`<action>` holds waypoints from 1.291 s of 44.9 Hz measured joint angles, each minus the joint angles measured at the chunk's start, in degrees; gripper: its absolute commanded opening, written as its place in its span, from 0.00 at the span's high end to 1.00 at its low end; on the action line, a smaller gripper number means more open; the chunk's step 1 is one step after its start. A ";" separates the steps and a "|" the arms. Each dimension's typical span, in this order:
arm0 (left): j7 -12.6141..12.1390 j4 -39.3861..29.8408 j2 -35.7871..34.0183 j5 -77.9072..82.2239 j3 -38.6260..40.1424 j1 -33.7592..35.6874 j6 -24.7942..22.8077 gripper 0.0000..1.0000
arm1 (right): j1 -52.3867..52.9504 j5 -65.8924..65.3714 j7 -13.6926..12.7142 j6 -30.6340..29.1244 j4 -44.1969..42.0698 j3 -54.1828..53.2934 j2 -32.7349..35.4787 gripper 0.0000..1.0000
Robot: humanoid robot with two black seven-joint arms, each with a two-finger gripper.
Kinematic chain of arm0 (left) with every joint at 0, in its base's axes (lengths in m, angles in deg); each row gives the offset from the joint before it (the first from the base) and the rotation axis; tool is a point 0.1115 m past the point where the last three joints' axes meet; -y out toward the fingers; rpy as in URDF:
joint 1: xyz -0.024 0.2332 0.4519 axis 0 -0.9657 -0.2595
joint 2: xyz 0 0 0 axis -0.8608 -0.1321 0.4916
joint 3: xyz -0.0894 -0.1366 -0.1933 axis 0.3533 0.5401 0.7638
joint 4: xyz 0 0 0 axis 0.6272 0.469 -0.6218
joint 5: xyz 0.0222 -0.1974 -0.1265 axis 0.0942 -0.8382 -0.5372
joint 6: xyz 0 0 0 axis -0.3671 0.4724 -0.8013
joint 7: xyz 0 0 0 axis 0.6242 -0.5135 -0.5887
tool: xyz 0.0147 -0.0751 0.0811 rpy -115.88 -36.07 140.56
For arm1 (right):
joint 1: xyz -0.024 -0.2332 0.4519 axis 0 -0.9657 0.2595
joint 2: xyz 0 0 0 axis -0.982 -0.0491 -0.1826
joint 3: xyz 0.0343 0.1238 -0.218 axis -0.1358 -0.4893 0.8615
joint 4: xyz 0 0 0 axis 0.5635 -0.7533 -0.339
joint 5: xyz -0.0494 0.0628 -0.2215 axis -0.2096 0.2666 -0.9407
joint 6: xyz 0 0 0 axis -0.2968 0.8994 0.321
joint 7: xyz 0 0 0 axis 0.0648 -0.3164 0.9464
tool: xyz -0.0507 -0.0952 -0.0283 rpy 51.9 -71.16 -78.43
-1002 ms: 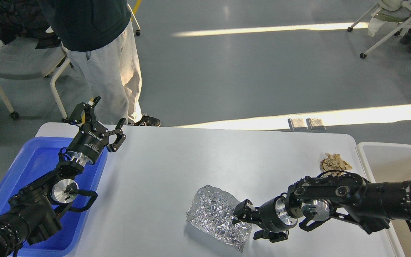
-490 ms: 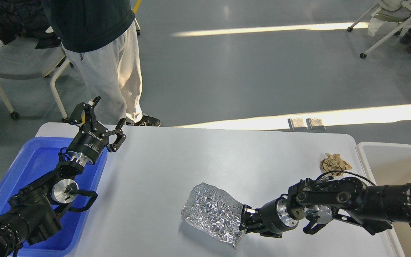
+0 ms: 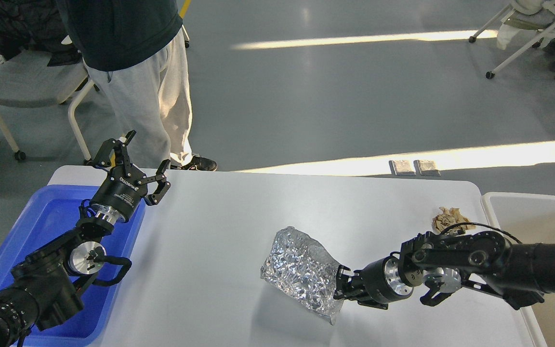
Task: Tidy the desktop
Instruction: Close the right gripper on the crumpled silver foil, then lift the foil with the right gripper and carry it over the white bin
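The white desktop (image 3: 239, 212) fills the middle of the head view. A crinkled silver foil bag (image 3: 301, 272) is held a little above it, its shadow below. My right gripper (image 3: 341, 290) is shut on the bag's right edge. A crumpled brown paper ball (image 3: 448, 219) lies near the desktop's right edge, partly behind my right arm. My left gripper (image 3: 138, 164) is open and empty, raised above the far left corner of the desktop, over the far end of the blue tub (image 3: 41, 226).
An off-white bin (image 3: 533, 217) stands at the right of the desktop. A person in grey trousers (image 3: 147, 106) stands just beyond the far left corner. Chairs stand at the far left and far right of the floor.
My right gripper has closed on the foil bag's edge, lifted it off the desktop and drawn it to the right. The left arm has not moved.
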 measured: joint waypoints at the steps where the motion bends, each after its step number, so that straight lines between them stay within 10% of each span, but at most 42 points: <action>1: 0.00 0.00 0.00 -0.01 0.00 0.00 0.00 0.00 | 0.33 0.08 0.00 -0.07 0.32 -0.08 0.47 1.00; 58: -0.01 0.00 -0.01 0.03 0.00 0.00 0.00 0.00 | 41.55 6.71 -2.02 -8.48 13.66 19.62 39.16 1.00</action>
